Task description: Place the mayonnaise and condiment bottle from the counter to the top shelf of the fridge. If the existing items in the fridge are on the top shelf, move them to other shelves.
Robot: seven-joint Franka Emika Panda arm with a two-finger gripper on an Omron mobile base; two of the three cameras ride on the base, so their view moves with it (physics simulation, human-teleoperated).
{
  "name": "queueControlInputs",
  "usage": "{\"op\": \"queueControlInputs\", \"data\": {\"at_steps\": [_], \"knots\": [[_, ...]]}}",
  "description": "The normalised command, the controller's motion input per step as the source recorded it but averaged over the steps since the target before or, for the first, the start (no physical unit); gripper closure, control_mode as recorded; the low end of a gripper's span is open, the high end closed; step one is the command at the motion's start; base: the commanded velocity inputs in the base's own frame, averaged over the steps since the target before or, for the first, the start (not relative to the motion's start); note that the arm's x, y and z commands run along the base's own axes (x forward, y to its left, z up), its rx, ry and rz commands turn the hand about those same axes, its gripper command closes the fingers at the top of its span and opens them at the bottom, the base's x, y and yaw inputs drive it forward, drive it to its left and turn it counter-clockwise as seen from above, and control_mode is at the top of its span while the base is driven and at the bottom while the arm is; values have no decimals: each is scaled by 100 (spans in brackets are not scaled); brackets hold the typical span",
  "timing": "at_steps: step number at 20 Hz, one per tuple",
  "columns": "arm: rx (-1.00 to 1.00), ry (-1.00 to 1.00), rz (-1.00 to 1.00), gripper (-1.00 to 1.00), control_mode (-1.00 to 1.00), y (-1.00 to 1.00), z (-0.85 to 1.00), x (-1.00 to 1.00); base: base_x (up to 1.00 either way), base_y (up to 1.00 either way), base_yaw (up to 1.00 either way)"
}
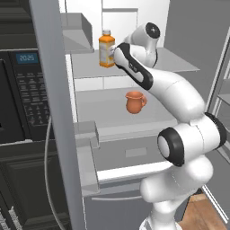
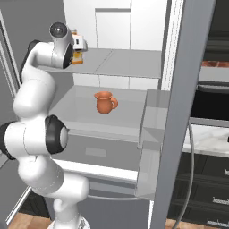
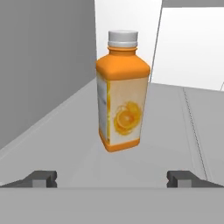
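Smooth glossy plastic orange bottle (image 3: 123,94); matt terracotta jug (image 1: 134,102); smooth matt grey top shelf (image 3: 175,127)

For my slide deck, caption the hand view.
Open gripper faces the upright orange bottle on the fridge's top shelf.

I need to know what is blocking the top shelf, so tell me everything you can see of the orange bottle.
The rectangular orange bottle with a white ribbed screw cap looks like plastic and has a pale label picturing an orange. It stands upright, capped, on the pale grey top shelf of the fridge, near its left side wall. Only the shelf touches it; the open tool is short of it.
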Motion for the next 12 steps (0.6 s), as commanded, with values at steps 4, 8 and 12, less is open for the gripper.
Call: {"op": "queueControlInputs", "data": {"at_steps": [4, 8, 12], "knots": [[2, 0, 0, -100, -100, 1, -8, 39, 0, 0, 0], [2, 0, 1, -100, -100, 0, -7, 40, 0, 0, 0], [0, 0, 2, -100, -100, 1, -13, 37, 0, 0, 0]]}}
